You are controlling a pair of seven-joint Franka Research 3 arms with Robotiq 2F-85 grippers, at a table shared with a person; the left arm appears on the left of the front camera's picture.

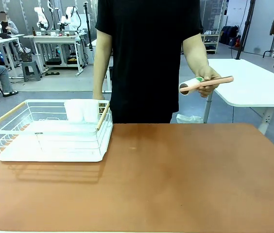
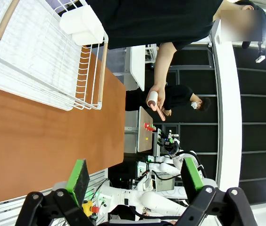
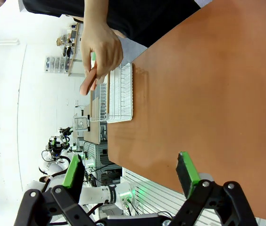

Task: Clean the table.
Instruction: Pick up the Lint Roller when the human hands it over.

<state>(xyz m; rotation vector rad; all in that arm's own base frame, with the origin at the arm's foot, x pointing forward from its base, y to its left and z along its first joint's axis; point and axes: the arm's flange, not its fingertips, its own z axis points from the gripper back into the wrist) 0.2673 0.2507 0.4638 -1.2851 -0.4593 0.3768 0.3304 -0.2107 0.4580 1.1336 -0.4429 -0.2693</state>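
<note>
The rack (image 1: 49, 131) sits on the surface (image 1: 176, 174); right of the rack, a hand (image 1: 209, 80) holds a lint roller (image 1: 195, 86). The left gripper (image 2: 135, 178) and right gripper (image 3: 129, 172) are released, empty.

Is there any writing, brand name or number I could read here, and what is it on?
Nothing reads clearly.
White wire rack: one small dark printed mark on its front, too small to read.
Lint roller in the person's hand: a green patch at the roll's end, no legible words.
Table: no print shows.
</note>
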